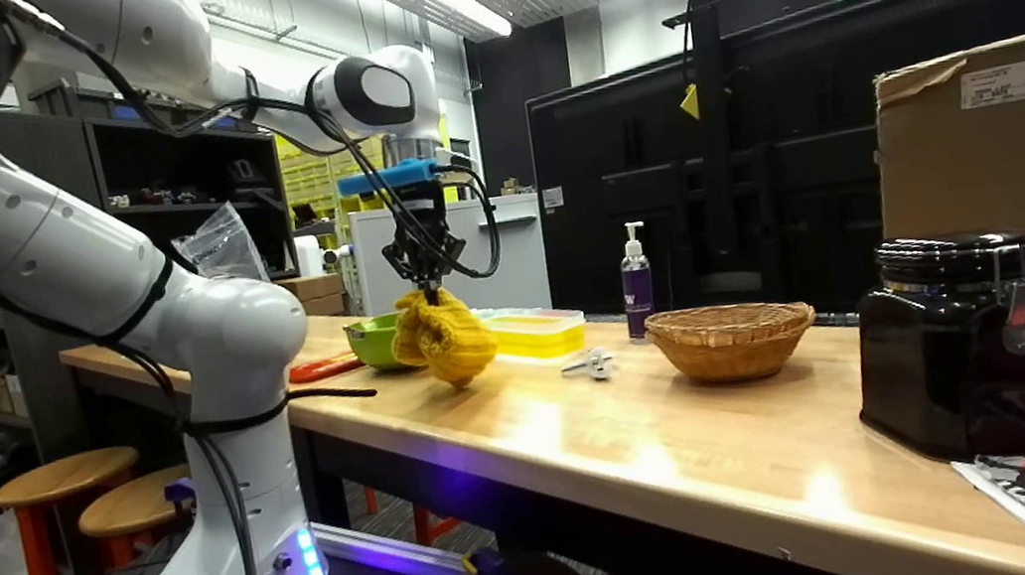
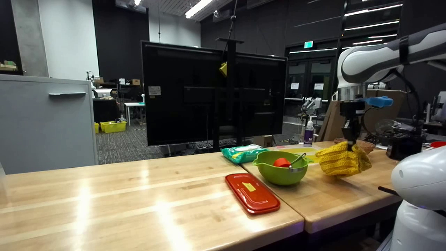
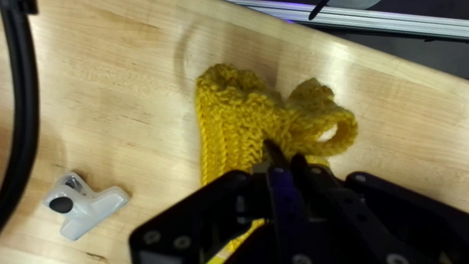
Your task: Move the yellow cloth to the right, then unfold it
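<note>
The yellow cloth (image 1: 460, 340), a thick knit, hangs bunched and folded from my gripper (image 1: 431, 294). In an exterior view, the cloth (image 2: 338, 162) spreads to both sides of the fingertips, with its lower edge just over the tabletop; whether any of it touches the wood I cannot tell. Seen from the wrist, my gripper (image 3: 286, 152) is shut on the cloth (image 3: 229, 121), pinching it near its middle. A small loop sticks out at the right of that view, and part of the fabric is hidden beneath the gripper.
Close by stand a green bowl (image 2: 284, 176) with utensils and a clear container with a yellow bottom (image 1: 534, 333). A white clip (image 3: 89, 209), woven basket (image 1: 732, 352), pump bottle (image 1: 638, 295) and dark jar (image 1: 970, 364) lie farther along. The table edge (image 3: 329, 40) runs near the cloth.
</note>
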`<state>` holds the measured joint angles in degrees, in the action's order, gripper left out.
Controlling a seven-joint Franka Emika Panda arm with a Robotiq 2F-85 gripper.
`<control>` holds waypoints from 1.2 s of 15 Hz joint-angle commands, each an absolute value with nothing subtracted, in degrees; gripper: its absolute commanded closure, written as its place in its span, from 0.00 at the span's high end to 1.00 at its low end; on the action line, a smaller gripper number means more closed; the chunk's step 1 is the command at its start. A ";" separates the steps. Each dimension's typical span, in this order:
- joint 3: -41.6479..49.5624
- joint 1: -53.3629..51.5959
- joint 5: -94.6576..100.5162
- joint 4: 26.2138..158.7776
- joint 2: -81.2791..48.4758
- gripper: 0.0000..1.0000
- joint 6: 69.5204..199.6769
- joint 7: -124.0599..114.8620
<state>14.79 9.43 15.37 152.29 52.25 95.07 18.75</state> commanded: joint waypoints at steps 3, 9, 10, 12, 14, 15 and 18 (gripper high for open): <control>16.86 11.53 19.94 150.01 52.26 0.01 94.49 18.36; 20.28 13.71 22.88 151.32 51.47 0.05 94.97 18.58; 20.57 13.81 22.87 151.76 51.48 0.31 94.90 18.61; 20.94 13.59 22.43 152.73 51.42 0.35 94.91 18.85; 20.66 13.23 22.08 153.64 51.61 0.47 94.61 19.04; 20.63 12.99 21.88 154.11 51.49 0.55 94.71 19.16; 20.36 12.25 20.88 155.14 51.18 0.75 94.13 19.23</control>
